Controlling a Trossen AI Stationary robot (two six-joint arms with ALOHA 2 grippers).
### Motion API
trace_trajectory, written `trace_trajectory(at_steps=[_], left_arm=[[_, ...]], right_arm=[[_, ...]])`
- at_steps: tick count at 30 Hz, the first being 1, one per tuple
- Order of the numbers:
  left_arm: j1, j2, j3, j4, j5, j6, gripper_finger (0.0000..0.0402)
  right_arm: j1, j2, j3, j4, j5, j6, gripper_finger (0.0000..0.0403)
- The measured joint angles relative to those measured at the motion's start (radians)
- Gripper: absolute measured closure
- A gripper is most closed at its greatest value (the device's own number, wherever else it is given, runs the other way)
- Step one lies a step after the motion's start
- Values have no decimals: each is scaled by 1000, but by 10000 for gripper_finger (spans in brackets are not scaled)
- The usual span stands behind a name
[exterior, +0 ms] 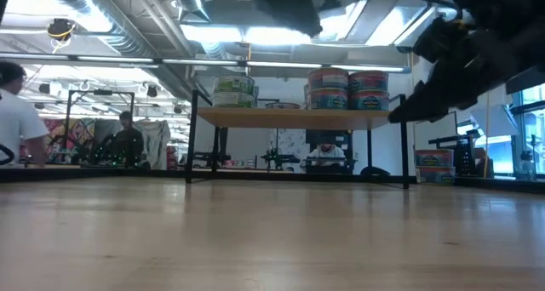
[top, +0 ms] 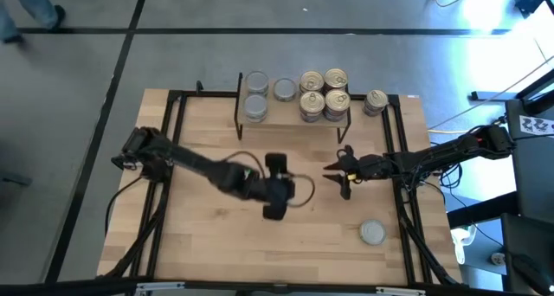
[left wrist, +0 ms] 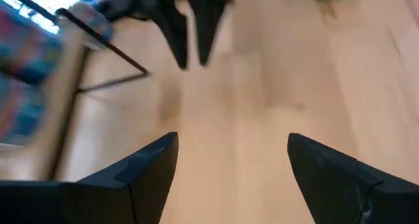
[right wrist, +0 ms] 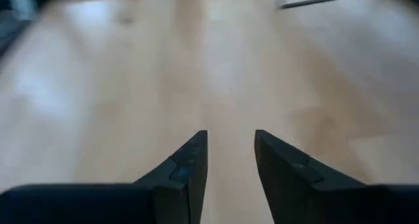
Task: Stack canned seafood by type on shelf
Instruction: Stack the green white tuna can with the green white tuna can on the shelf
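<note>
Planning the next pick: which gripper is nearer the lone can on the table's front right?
Right. The right gripper hovers just behind the lone can; the left gripper sits farther toward the table's middle.

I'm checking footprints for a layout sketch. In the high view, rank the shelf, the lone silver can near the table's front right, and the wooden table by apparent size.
1. wooden table, by far the largest.
2. shelf, spanning several cans.
3. lone silver can, smallest.
The shelf is raised above the table, but the order looks safe.
</note>
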State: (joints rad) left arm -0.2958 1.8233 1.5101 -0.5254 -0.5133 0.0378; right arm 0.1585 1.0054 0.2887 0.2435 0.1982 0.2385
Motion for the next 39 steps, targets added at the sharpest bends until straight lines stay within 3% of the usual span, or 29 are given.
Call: trace_trajectory(at_steps=[6,13,19,25,28,33,39], left_arm=[[-105,2,-188,183,-4,-147,116],[-176,2,-329,354,-7,-307,116],[-205,6,-391,483,-8,-394,116],[-218,7,-409,513,-8,-449,116],[-217,11,-409,506,-8,-421,116],[-215,10,-409,507,-8,-399,116],[-206,10,-409,508,-8,-270,116]], right_arm=[[75,0,90,-123,-211,77,276],[296,0,282,-497,-190,244,276],[518,0,390,-779,-221,628,276],[756,8,389,-864,-243,1047,276],[834,39,382,-897,-242,1178,276],[884,140,383,-885,-186,1211,276],[882,275,382,-854,-138,1107,276]])
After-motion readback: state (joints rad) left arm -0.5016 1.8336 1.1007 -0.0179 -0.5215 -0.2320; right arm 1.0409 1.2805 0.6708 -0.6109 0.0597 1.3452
